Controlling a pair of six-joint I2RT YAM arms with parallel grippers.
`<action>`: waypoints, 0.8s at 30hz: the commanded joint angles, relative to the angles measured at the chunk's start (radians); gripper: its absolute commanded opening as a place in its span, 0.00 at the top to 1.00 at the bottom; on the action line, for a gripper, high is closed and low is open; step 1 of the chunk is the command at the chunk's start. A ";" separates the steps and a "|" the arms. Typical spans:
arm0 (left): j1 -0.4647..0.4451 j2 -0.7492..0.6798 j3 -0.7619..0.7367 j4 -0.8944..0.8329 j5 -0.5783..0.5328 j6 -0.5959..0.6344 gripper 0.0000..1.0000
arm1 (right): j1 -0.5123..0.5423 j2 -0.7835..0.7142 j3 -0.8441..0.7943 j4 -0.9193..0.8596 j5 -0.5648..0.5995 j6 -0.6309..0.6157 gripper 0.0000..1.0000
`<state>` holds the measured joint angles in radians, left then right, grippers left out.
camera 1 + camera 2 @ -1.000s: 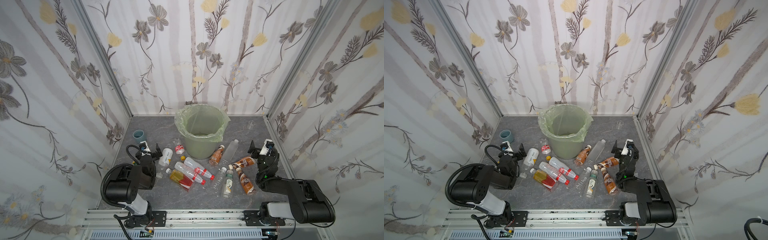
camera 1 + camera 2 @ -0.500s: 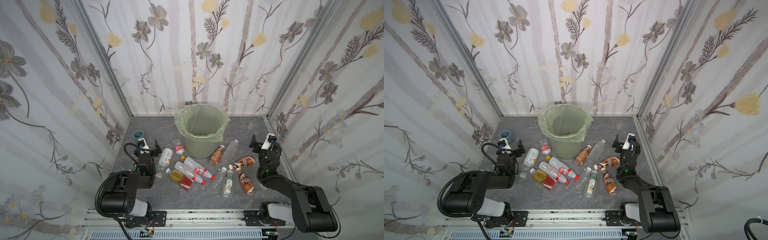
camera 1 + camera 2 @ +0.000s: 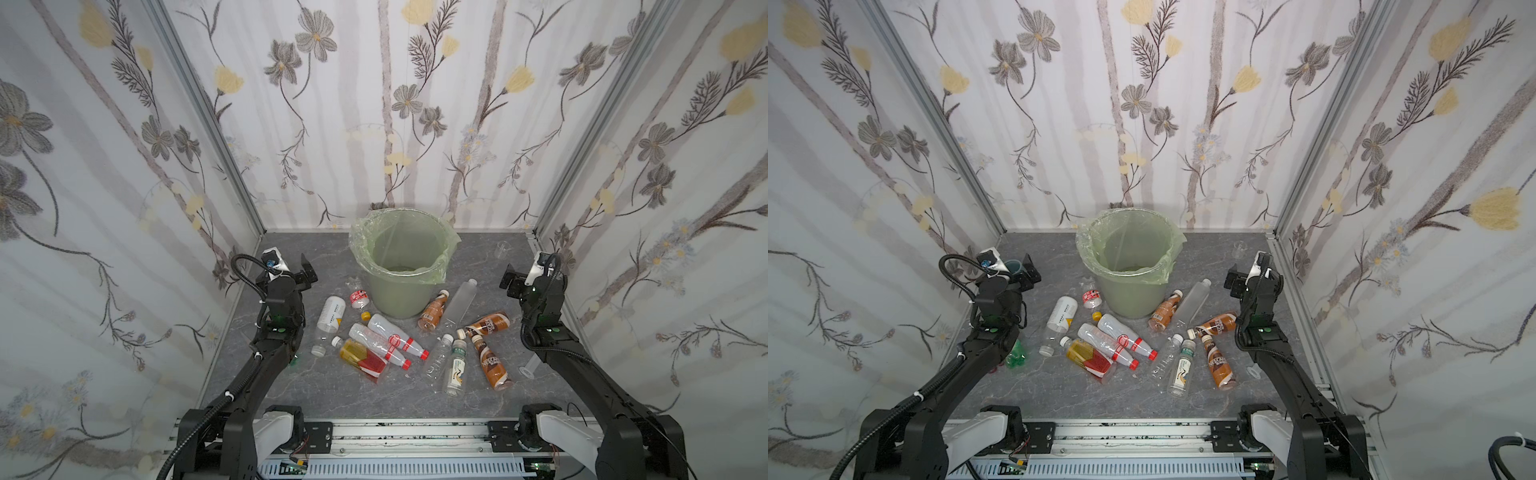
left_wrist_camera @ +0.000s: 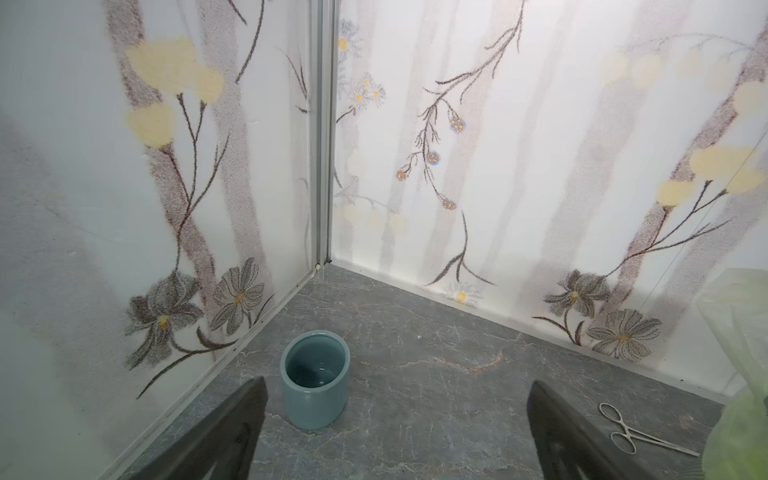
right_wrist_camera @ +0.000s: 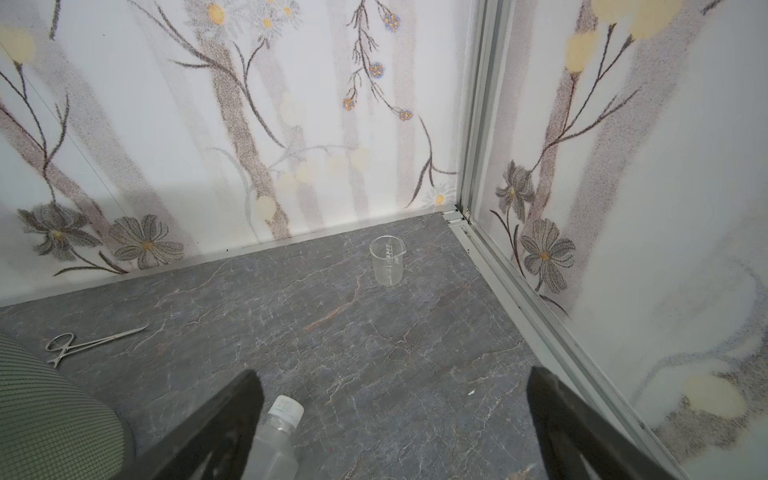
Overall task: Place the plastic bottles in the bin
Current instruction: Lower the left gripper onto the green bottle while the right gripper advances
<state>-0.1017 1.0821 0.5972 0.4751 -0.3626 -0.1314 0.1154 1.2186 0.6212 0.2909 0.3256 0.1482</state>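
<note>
Floral wallpaper (image 3: pixel 395 124) covers three sides, grey and yellow flowers on pale stripes, with aluminium posts (image 3: pixel 199 104) running up the back corners. The floor is a dark grey marble-look slab (image 3: pixel 374 399) with thin pale veins. The bin (image 3: pixel 399 295) sits at the back middle, near the rear wall, with a green bag folded over its rim. The plastic bottles (image 3: pixel 376 338) are scattered on the slab in front of it, most on their sides. The red-capped clear ones are in the middle, a white-labelled bottle (image 3: pixel 330 318) is off to the left, two coffee bottles (image 3: pixel 492 365) are on the right, and a frosted bottle (image 3: pixel 461 301) lies just beside the bin's base. The left gripper (image 3: pixel 291 272) hangs above the left edge of the slab with its jaws spread wide and nothing between them. Its wrist view looks into the back left corner, where a blue-grey cup (image 4: pixel 314 378) stands upright. The right gripper (image 3: pixel 530 276) is the same deal on the right side — jaws wide apart, gripping nothing, facing the back right corner and a small clear beaker (image 5: pixel 387 259). The frosted bottle's cap peeks in next to one finger there, but it's not held. Metal forceps (image 4: pixel 640 432) lie flat on the slab beside the bin — both wrist views catch them.
</note>
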 commanded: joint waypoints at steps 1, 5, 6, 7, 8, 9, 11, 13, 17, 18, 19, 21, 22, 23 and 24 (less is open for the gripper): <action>-0.005 -0.057 0.052 -0.321 -0.025 -0.069 0.00 | 0.027 -0.007 0.073 -0.275 0.039 0.074 0.00; -0.006 -0.136 0.084 -0.497 -0.027 -0.142 0.00 | 0.082 -0.010 0.174 -0.479 0.036 0.125 0.00; -0.004 -0.138 0.104 -0.567 -0.049 -0.169 0.00 | 0.096 -0.015 0.185 -0.523 0.033 0.138 0.00; -0.004 -0.130 0.128 -0.636 -0.059 -0.180 0.00 | 0.110 -0.024 0.188 -0.559 0.030 0.149 0.00; -0.004 -0.119 0.145 -0.684 -0.061 -0.180 0.00 | 0.118 -0.033 0.187 -0.581 0.024 0.156 0.00; -0.004 -0.105 0.161 -0.733 -0.064 -0.182 0.00 | 0.126 -0.044 0.182 -0.604 0.012 0.163 0.00; -0.005 -0.088 0.183 -0.805 -0.055 -0.182 0.00 | 0.133 -0.064 0.168 -0.633 -0.022 0.173 0.01; -0.003 -0.085 0.192 -0.858 -0.005 -0.183 0.00 | 0.139 -0.078 0.164 -0.668 -0.036 0.178 0.02; 0.010 -0.092 0.187 -0.919 0.091 -0.201 0.00 | 0.145 -0.126 0.144 -0.684 -0.042 0.177 0.01; 0.014 -0.095 0.182 -0.925 0.097 -0.206 0.00 | 0.144 -0.145 0.141 -0.675 -0.051 0.173 0.01; 0.018 -0.098 0.177 -0.932 0.101 -0.210 0.00 | 0.144 -0.163 0.111 -0.666 -0.064 0.170 0.01; 0.028 -0.104 0.174 -0.949 0.103 -0.215 0.00 | 0.146 -0.190 0.092 -0.657 -0.083 0.165 0.01; 0.030 -0.109 0.176 -0.962 0.106 -0.216 0.01 | 0.146 -0.202 0.086 -0.656 -0.090 0.163 0.01; 0.031 -0.112 0.175 -0.973 0.109 -0.220 0.01 | 0.146 -0.211 0.082 -0.656 -0.092 0.162 0.01; 0.031 -0.120 0.173 -0.984 0.099 -0.236 0.01 | 0.147 -0.220 0.076 -0.656 -0.093 0.159 0.00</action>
<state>-0.0734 0.9749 0.7723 -0.4538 -0.2687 -0.3344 0.2604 1.0153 0.7074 -0.3805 0.2596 0.3092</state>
